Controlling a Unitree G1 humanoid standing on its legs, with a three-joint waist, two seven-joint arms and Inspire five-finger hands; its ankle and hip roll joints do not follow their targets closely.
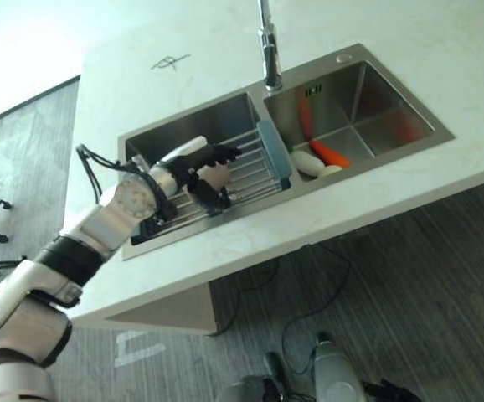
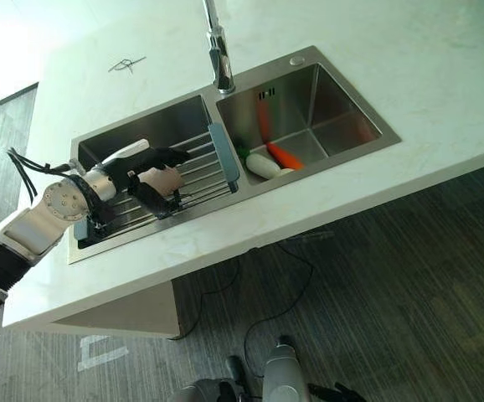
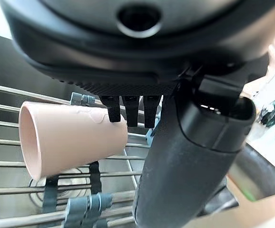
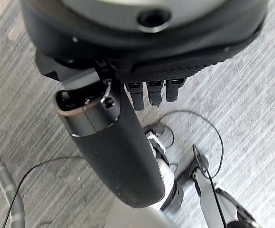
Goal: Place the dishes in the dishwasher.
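Pink cup (image 3: 71, 137) lies on its side on the wire rack (image 1: 254, 172) across the left basin of the sink (image 2: 342, 75), not held by the left hand (image 1: 200, 172), which is open around it with fingers and thumb spread. To complete the release cleanly, keep the hand open around the cup body, draw it back off the cup before swinging it clear of the blue rack end and the faucet (image 1: 267, 50), and leave the cup on the rack. Left arm reaches in from the counter's left with the wrist roughly level over the rack, while the right hand (image 4: 147, 95) hangs above the floor with its fingers spread, holding nothing.
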